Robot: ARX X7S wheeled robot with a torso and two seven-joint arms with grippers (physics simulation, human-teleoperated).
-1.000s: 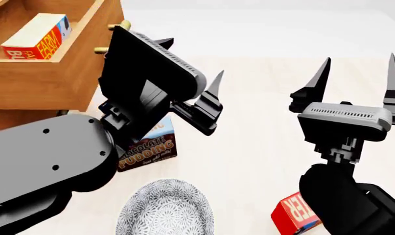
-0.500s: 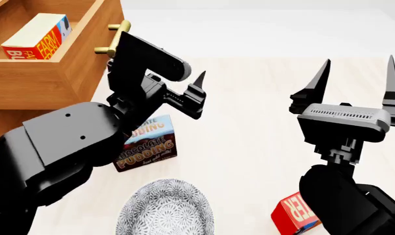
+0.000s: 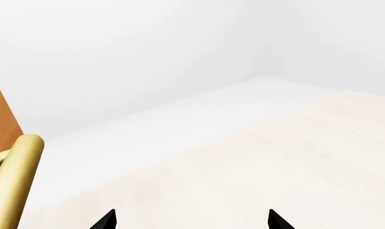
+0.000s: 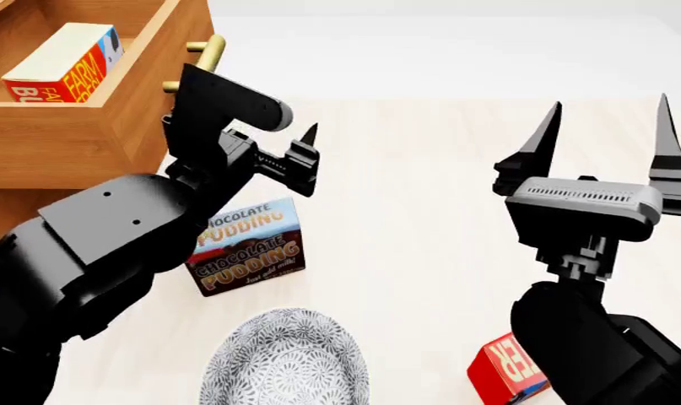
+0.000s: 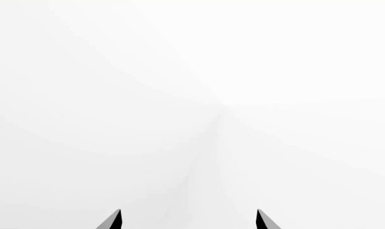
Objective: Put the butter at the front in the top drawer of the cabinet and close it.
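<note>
Your left hand (image 4: 275,143) is spread and holds nothing, just beside the brass handle (image 4: 208,56) of the top drawer (image 4: 87,135), which stands open on the cabinet (image 4: 25,202) with one butter (image 4: 64,63) carton lying inside. Your right hand (image 4: 606,139) is spread too, empty, raised over the surface (image 4: 430,219). A second butter carton (image 4: 505,368) sits at the front edge beside the patterned bowl (image 4: 283,359) and the pudding box (image 4: 250,246).

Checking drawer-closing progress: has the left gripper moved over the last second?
Yes. The left gripper has swung left toward the top drawer, nearing its brass handle.
</note>
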